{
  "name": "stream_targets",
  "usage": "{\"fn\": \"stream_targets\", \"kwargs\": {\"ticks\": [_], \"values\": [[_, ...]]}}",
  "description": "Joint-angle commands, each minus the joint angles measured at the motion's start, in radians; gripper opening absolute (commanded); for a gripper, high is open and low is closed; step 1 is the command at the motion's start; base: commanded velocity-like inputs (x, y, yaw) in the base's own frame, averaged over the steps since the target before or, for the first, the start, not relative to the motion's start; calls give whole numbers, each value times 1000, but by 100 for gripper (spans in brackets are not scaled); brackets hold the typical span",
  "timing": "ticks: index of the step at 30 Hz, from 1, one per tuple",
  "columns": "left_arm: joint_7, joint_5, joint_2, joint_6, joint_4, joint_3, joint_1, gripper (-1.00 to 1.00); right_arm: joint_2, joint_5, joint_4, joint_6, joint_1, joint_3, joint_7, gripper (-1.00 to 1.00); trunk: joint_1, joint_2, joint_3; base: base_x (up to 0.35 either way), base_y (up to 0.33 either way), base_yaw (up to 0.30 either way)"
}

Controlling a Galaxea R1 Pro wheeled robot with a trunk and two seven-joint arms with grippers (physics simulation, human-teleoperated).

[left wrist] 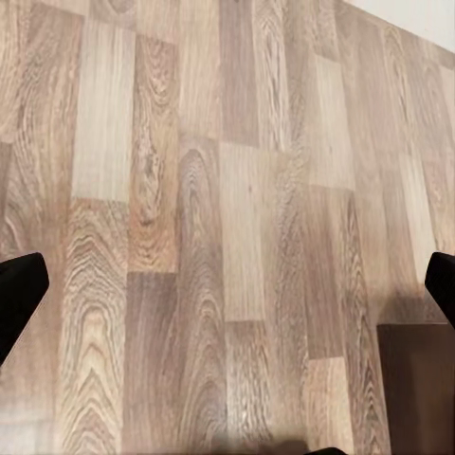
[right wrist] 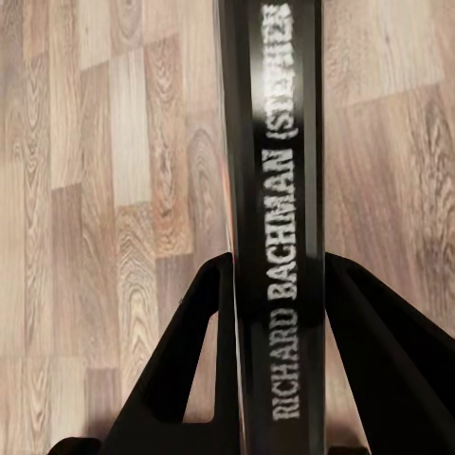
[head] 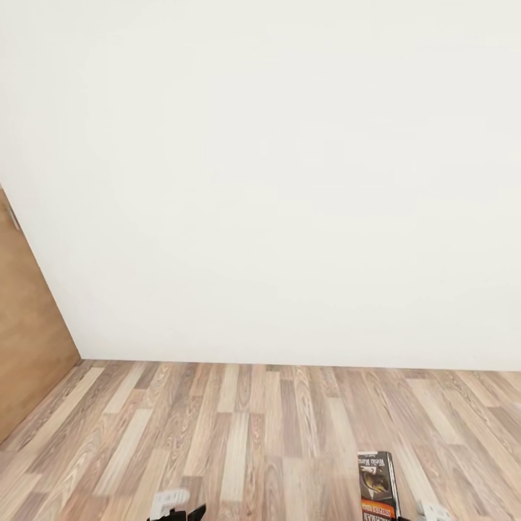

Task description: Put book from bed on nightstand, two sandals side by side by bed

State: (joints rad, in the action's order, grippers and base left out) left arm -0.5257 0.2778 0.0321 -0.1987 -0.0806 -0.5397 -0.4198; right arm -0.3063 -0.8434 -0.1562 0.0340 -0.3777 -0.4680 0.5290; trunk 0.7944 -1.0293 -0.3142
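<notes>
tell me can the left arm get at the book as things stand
Probably not usefully: the book is already clamped between the right end effector's fingers, off the floor. The left end effector is open over bare wood floor, with nothing between the two.

Pale wood-plank floor (head: pixel 239 434), plain white wall (head: pixel 289 181), tan wooden door (head: pixel 25 340) at left

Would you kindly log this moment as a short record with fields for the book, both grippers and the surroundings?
book: the book is clamped spine-on between the right gripper's fingers; its cover also shows in the head view
right gripper: shut on the book
left gripper: open, nothing between its fingers
surroundings: wood plank floor, plain white wall, wooden door at left
</notes>
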Motion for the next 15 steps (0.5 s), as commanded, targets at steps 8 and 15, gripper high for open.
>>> {"fn": "stream_targets", "kwargs": {"ticks": [8, 15], "values": [[-3, 11, 0, -5, 1, -8, -1, 100, 0, -11, 0, 3, -1, -6, 6, -100, 1, -1, -1, 312, 0, 0], [-2, 11, 0, -5, 1, -8, -1, 100, 0, -11, 0, 3, -1, -6, 6, -100, 1, -1, -1, 308, 0, 0]]}}
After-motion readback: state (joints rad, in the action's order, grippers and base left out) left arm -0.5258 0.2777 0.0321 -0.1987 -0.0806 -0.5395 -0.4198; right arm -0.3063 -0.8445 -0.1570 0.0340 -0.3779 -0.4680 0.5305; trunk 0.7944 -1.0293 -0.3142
